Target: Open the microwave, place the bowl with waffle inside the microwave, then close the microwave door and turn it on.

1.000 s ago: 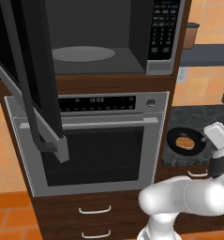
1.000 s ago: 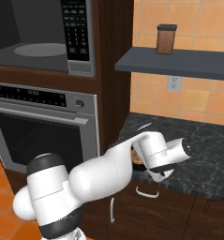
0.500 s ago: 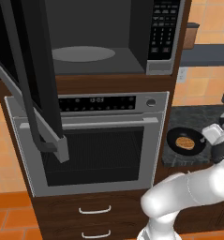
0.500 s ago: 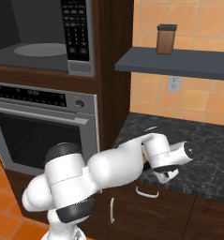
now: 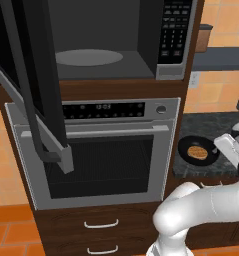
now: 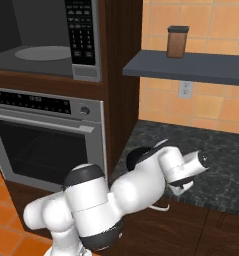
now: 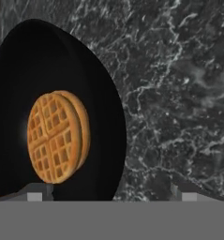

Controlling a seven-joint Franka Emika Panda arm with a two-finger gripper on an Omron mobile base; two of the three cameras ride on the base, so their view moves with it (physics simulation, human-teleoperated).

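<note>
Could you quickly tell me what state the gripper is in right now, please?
Gripper: open, holding nothing, above the small round black bowl with a golden-brown waffle on the dark counter.

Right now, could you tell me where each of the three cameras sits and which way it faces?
Left base view: behind the arm's left, facing the open microwave, its door swung left, and the oven; the white arm rises lower right toward the bowl with waffle.
Right base view: behind the arm's right, facing the counter and shelf; the arm rises lower left.
Hand view: on the hand, looking down at the bowl; open end effector tips at the bottom.
Shared: both base views show microwave and oven.
</note>
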